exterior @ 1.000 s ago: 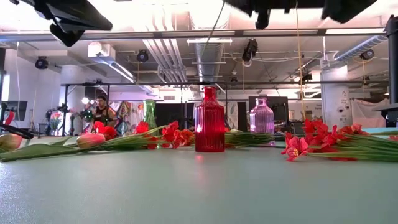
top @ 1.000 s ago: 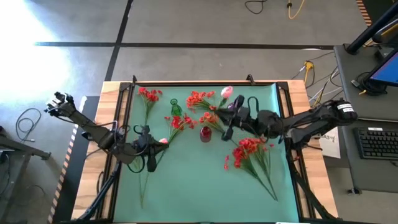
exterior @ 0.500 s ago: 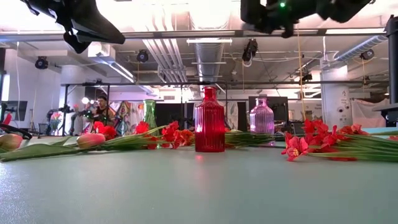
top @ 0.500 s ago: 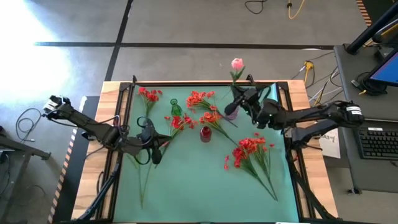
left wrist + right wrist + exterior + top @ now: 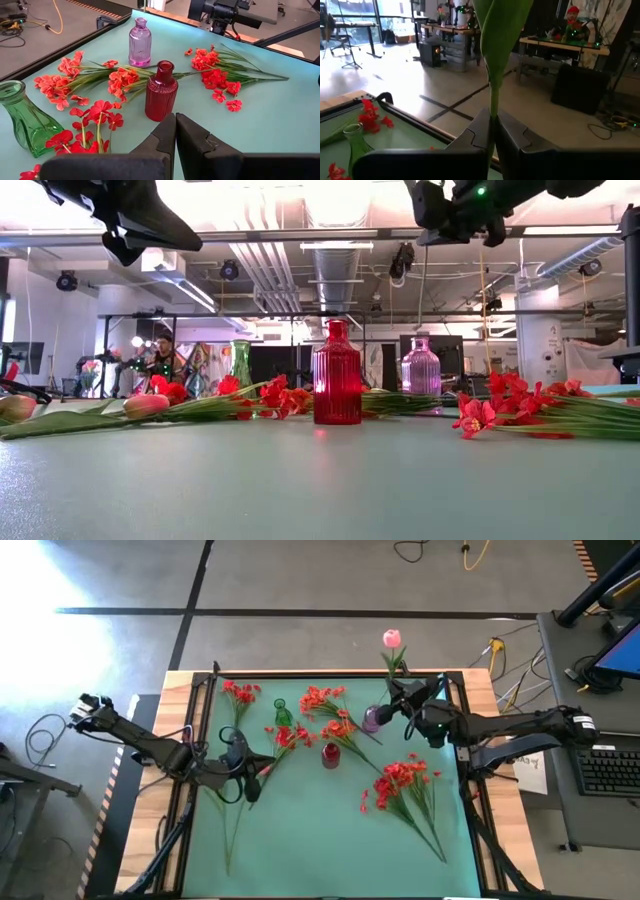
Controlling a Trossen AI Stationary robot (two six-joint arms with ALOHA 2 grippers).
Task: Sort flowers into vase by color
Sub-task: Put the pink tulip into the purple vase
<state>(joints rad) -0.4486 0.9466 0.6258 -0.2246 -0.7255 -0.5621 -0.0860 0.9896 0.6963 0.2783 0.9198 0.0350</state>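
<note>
The right gripper (image 5: 402,692) is hovering high over the far right part of the table (image 5: 300,840), its fingers (image 5: 475,131) pinching the thin green stem of a pink tulip (image 5: 391,638). The stem is being held near its lower part, so the bud is standing up above the gripper and, in the high view, showing past the table's far edge. That grip is probably leaving the stem's cut end free below, ready to be steered into a narrow neck. The purple vase (image 5: 371,719) is sitting just beside the gripper, which suggests it is the tulip's destination.

The left gripper (image 5: 249,780) is waiting over the table's left side with its fingers (image 5: 165,135) pressed together and nothing between them, near another pink tulip bud (image 5: 146,405) lying flat on the green mat.

The held tulip is showing a small closed pink bud, a slender stem and two green leaves (image 5: 500,30). The red vase (image 5: 330,754) is standing at the table's middle and the green vase (image 5: 283,716) is standing further left, both still empty. Bushy red and orange-red sprays (image 5: 405,780) are lying on their sides around the vases, their long stems fanning out across the mat
</note>
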